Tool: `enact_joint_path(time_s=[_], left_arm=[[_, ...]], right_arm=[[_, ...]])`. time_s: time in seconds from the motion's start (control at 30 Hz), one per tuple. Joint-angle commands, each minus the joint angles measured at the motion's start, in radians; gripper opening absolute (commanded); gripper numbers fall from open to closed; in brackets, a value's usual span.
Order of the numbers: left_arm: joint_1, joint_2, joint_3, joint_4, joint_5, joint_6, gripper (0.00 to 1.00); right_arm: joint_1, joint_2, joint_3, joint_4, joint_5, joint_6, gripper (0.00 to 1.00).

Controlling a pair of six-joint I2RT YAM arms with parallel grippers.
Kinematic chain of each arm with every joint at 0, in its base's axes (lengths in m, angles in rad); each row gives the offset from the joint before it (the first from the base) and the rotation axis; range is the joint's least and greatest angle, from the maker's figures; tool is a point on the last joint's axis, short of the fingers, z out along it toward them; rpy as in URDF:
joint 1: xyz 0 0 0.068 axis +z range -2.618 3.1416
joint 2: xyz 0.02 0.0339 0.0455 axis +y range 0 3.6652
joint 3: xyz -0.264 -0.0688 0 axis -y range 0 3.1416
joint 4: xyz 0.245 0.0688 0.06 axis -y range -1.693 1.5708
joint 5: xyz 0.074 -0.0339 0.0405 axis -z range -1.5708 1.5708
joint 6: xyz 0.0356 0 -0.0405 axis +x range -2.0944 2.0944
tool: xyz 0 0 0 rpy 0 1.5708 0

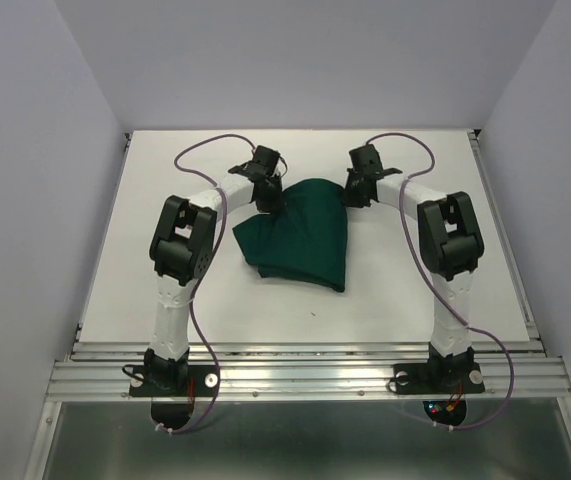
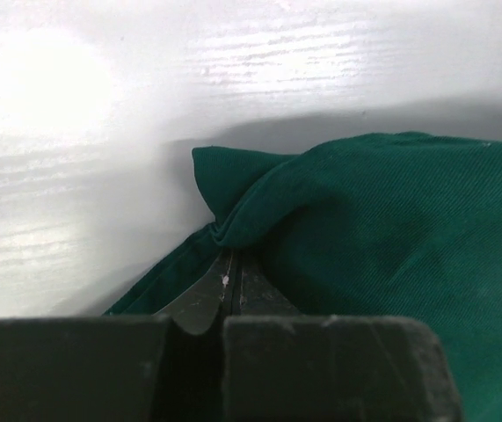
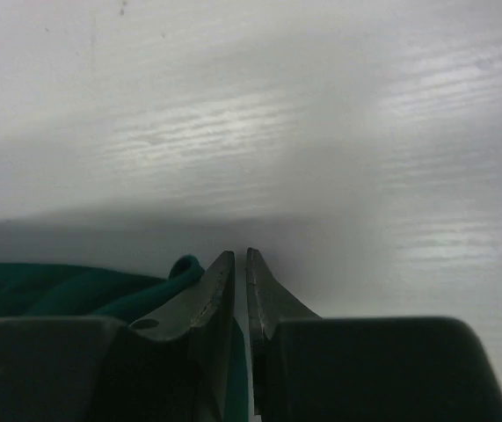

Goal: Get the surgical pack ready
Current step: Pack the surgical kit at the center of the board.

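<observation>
the drape (image 1: 300,235) is sitting mid-table (image 1: 145,290) as a folded, rumpled bundle. Its near hem is lying loose toward the arm bases (image 1: 170,370) and its far edge is up at both grippers.

Risks, near to far:
- The near hem is lying free with nothing pinning it. If either arm is pulling up or back, I'm expecting the whole bundle to be sliding on the smooth white top instead of opening out.
- left gripper (image 2: 229,259) is clenching a fold of the drape just behind its far-left corner (image 2: 220,180), and cloth is bunching at the tips. The bite is looking shallow to me, so a sideways tug is likely to be stripping it out.
- right gripper (image 3: 240,257) is sitting at the far-right edge, jaws a thin slit apart. Green is showing low in the slit and a small loop of cloth (image 3: 183,266) is standing just beside the tips, but bare table is showing between the tips themselves. Can't tell whether it's pinching cloth or nothing. If it's empty and the left is lifting alone, the drape is going to be hanging off one corner and twisting, with the folds collapsing.
- Both wrists are working low over the table, so pressing lower is risking fingertips scraping the top.

Containers: no tray is showing in any view, and the same goes for forceps, gauze and packet. The drape is the only thing acting as a wrapper. Its folds are hiding whatever is or isn't under them, so I'm not calling contents.
</observation>
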Motion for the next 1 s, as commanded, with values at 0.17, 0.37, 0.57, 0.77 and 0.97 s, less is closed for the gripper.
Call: enact_joint_path(time_s=[0.17, 0.37, 0.57, 0.77, 0.97], left_arm=[[-0.009, -0.142, -0.134, -0.043, -0.053, 0.027, 0.0], [0.018, -0.135, -0.222, -0.033, -0.078, 0.029, 0.0], [0.064, -0.159, -0.274, -0.04, -0.139, 0.035, 0.0], [0.083, -0.165, -0.291, -0.056, -0.193, 0.046, 0.0], [0.084, -0.146, -0.292, -0.056, -0.188, 0.046, 0.0]], right_arm=[[-0.063, -0.303, -0.175, 0.022, 0.127, -0.084, 0.45], [-0.063, -0.453, -0.302, 0.174, -0.199, -0.049, 0.42], [-0.063, -0.391, -0.434, 0.636, -0.652, 0.2, 0.08], [-0.054, -0.177, -0.416, 0.797, -0.711, 0.323, 0.02], [-0.045, -0.1, -0.388, 0.722, -0.639, 0.304, 0.01]])
